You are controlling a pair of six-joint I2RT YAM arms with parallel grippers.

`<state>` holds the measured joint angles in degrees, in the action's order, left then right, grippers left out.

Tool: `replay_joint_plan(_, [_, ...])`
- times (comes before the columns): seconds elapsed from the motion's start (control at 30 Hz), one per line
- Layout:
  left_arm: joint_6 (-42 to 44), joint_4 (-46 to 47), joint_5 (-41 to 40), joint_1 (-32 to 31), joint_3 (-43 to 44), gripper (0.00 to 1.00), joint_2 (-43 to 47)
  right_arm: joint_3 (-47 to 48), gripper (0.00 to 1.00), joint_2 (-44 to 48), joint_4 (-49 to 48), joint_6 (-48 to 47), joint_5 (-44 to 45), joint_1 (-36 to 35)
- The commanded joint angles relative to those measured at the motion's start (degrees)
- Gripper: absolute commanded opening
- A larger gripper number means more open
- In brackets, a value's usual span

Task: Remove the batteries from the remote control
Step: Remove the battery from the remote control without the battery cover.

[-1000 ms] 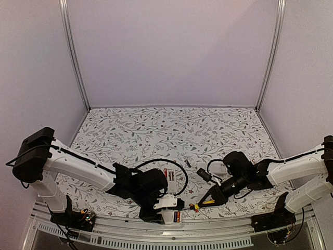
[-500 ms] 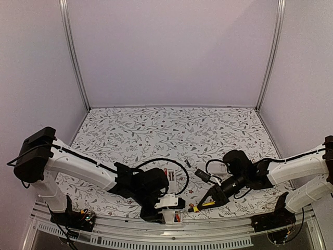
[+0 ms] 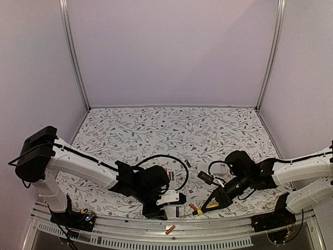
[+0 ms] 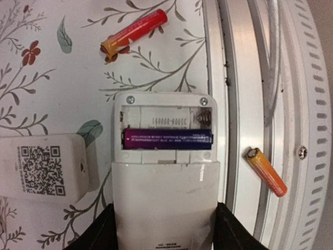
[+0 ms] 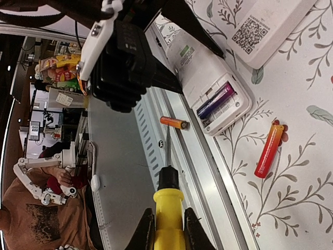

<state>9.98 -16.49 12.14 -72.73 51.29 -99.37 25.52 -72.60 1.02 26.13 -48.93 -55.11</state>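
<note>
Levering the last cell out of its slot looks like the step in hand. The left gripper [image 4: 165,232] pinches the white remote control [image 4: 165,192] across its width, one finger on each long side. It holds the remote flat at the near edge of the table [image 4: 57,94], about midway along that edge. A white box [image 4: 41,166] with a printed code lies just beside the remote on its far side.

The battery compartment [image 4: 166,130] is uncovered. The slot nearest the remote's end is bare, with its spring [image 4: 206,119] showing, and the other slot holds one purple-blue cell [image 4: 167,139]. A red-orange cell [image 4: 134,32] lies on the table just past the remote's end. An orange cell [image 4: 266,171] lies off the table on the metal rail [image 4: 239,78] along the near edge.

The right gripper [image 5: 167,237] is pressed onto the yellow handle of the screwdriver [image 5: 167,208]. The blade points over the rail, apart from the remote.

To do this well, the tip should come in low and settle under one end of the purple-blue cell. The end away from its spring would be better, but I cannot make out which end that is. A slow, shallow lift should free the cell without flinging it. The left gripper needs a firm hold against the push. The cell is better tipped toward the far side, since the rail is close and round cells roll.
</note>
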Motion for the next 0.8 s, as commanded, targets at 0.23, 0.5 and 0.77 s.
replay_joint_plan(0.23, [-0.49,-1.15,-7.81,2.04,-0.64,0.25,-2.14,5.34,0.00,2.72,8.56,6.23,14.28,-0.35])
replay_joint_plan(0.5, [-0.58,-1.20,-8.34,1.65,-0.54,0.25,-2.44,9.52,0.00,-3.55,13.83,8.29,13.98,-0.59])
replay_joint_plan(0.77, [-0.51,-1.18,-8.45,1.57,-0.44,0.25,-2.54,11.68,0.00,-7.14,15.24,8.84,12.78,-0.95])
